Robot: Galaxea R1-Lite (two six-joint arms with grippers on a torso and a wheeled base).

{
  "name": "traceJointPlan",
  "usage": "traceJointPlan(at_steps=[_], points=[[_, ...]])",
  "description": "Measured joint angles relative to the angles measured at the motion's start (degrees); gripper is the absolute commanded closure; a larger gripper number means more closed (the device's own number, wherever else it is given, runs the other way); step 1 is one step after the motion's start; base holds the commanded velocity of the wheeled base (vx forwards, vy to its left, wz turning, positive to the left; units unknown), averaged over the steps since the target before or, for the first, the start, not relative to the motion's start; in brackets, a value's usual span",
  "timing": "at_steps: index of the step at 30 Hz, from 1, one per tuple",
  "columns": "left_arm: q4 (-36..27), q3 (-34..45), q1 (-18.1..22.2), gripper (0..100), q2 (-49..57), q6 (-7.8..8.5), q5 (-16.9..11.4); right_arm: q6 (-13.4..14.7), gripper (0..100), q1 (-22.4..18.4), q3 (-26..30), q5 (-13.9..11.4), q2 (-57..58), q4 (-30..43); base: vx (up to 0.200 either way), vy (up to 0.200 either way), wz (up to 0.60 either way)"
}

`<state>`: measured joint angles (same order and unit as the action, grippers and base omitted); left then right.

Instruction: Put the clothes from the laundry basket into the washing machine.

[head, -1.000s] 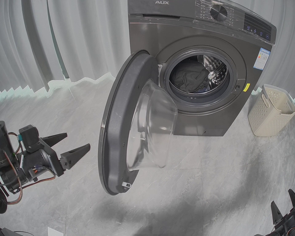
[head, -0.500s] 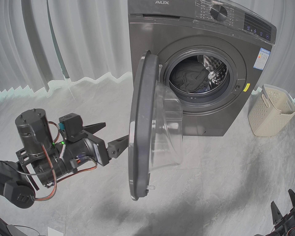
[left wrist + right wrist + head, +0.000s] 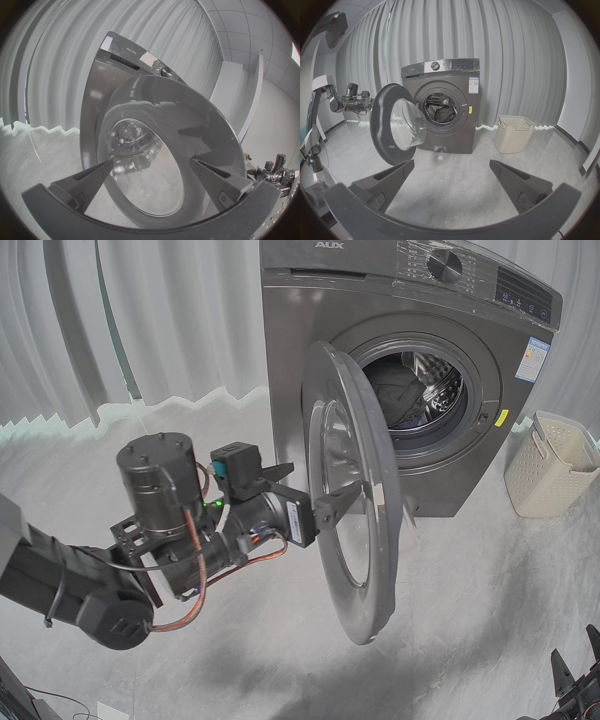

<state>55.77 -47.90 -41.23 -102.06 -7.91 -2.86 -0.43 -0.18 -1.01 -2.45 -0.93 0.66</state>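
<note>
- Dark crumpled clothes lie inside the drum of the grey front-loading washing machine. They are heaped toward its front lip, behind the half-open round grey door with a clear glass bowl.
- My main worry is a fold hanging over that lip. The door could trap it against the seal and fail to latch.
- The left gripper is at the door's outer face, jaws wide apart and clamped on nothing. A fingertip bearing on that smooth face may skid off.
- The door stands between these jaws and the clothes, so nothing is within grasp.
- The right gripper, jaws also apart and empty, hangs low, well in front of the machine.
- The beige perforated plastic laundry basket stands just beside the machine; I cannot see whether anything lies in it.
</note>
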Motion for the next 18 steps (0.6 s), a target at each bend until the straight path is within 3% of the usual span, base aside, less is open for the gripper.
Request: traceJointPlan(at_steps=[10, 18], points=[[1.5, -14.1, -1.2, 0, -10.9, 0.01, 0.5, 0.0, 0, 0.0, 0.0, 0.0, 0.0, 0.0, 0.0, 0.0, 0.0], [2.5, -29.7, -0.1, 0, -20.0, -1.11, 5.2, 0.0, 0, 0.0, 0.0, 0.0, 0.0, 0.0, 0.0, 0.0, 0.0]])
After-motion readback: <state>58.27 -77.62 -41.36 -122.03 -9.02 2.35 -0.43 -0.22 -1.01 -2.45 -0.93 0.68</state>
